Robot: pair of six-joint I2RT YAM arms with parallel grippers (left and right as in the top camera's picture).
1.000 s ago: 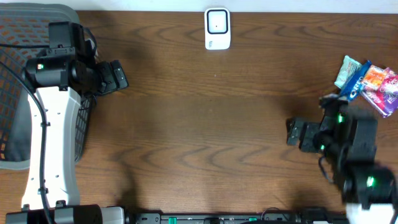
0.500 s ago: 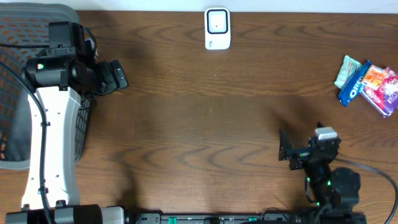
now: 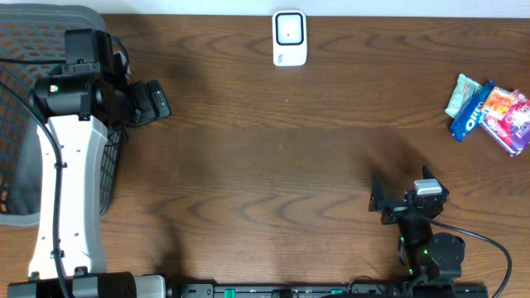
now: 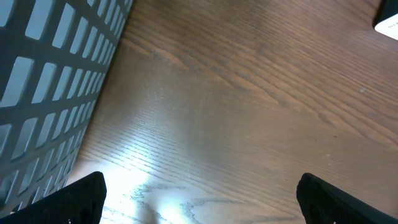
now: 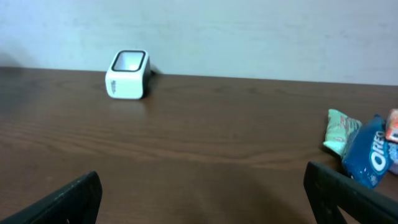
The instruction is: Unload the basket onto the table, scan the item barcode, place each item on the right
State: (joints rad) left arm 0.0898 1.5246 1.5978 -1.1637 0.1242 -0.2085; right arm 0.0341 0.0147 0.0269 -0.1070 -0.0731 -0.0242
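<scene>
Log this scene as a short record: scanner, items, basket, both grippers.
scanner: white scanner, far edge of the table, centre
items: teal packet, blue Oreo packet, pink packet, clustered at right edge, none held
basket: black mesh basket, far left, beneath the left arm
left gripper: open, empty
right gripper: open, empty, near edge, apart from items

The right arm (image 3: 432, 250) draws back from the snack packets (image 3: 490, 114) at the desk's (image 3: 273, 165) right edge. Its wide-open right gripper (image 3: 378, 200) now sits near the front edge, leaving the packets uncovered.
</scene>
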